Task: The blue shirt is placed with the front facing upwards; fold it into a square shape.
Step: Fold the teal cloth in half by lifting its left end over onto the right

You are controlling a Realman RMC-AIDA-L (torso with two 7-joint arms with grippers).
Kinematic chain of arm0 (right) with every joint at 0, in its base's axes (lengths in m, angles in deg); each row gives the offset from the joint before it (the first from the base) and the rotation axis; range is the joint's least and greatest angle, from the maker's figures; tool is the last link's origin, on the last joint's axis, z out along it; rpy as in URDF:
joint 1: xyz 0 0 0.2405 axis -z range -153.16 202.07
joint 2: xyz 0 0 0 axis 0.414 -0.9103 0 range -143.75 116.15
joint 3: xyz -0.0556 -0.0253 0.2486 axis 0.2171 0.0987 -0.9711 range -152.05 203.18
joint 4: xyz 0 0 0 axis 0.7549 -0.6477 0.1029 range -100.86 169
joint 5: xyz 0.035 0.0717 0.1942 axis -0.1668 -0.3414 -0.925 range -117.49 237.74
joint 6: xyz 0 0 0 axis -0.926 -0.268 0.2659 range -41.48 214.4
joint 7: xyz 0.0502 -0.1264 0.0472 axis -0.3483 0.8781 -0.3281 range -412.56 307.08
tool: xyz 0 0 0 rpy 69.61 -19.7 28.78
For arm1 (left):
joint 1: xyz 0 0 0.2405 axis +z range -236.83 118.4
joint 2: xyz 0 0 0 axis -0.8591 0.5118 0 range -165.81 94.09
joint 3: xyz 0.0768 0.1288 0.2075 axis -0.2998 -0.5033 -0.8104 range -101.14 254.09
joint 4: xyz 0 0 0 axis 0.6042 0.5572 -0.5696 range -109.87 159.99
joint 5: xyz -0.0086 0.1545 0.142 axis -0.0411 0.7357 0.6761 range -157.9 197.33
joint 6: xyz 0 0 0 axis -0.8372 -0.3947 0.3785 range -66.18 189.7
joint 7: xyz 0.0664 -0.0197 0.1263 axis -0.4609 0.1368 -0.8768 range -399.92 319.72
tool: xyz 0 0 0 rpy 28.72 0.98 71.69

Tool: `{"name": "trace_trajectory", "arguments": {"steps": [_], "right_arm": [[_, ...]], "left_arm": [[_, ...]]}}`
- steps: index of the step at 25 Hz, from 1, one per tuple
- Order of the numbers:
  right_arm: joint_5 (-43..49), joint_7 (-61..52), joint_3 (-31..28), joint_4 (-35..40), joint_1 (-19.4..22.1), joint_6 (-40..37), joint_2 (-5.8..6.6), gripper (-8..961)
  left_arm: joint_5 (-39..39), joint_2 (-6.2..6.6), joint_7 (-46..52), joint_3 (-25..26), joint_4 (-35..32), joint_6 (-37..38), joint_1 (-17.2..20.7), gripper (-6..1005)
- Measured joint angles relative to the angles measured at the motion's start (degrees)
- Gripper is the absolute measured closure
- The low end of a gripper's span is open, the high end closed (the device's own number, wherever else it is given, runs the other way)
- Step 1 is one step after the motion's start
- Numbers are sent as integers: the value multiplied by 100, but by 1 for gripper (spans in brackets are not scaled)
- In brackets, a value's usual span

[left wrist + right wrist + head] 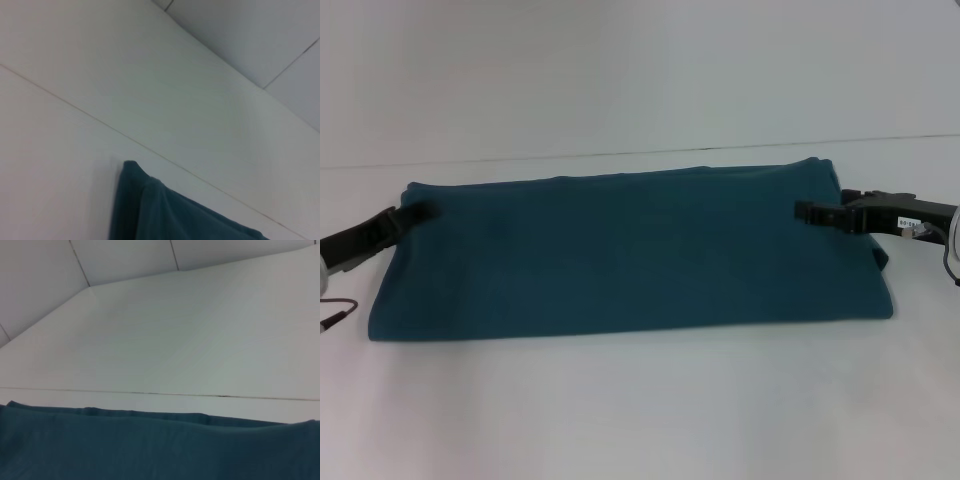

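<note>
I have the blue shirt (630, 255) lying flat on the white desk (640, 410) as a wide band, plain side up, already folded once along its length by the look of it. My left pincer (418, 212) sits at the band's far corner on its own side, tips on the cloth there; my right pincer (812, 211) reaches in over the opposite end, just short of the far edge. Both pincers are open; neither is closed on fabric.

As I judge it, the next fold brings one end across to the other. To do that well I would confirm both layers are pinched before lifting, raise only enough to clear the cloth beneath, and keep the edge ahead of each pincer taut so the halves land square.
</note>
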Motion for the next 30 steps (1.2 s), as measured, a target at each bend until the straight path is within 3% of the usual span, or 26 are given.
{"name": "trace_trajectory", "arguments": {"steps": [11,30], "right_arm": [[0,-5,5,-6,16,-2,-6,24],[0,-6,14,-7,51,8,-6,24]], "left_arm": [[18,-118,-6,-62,-81,52,-80,175],[72,-73,-348,-92,-463,-515,-201,174]]}}
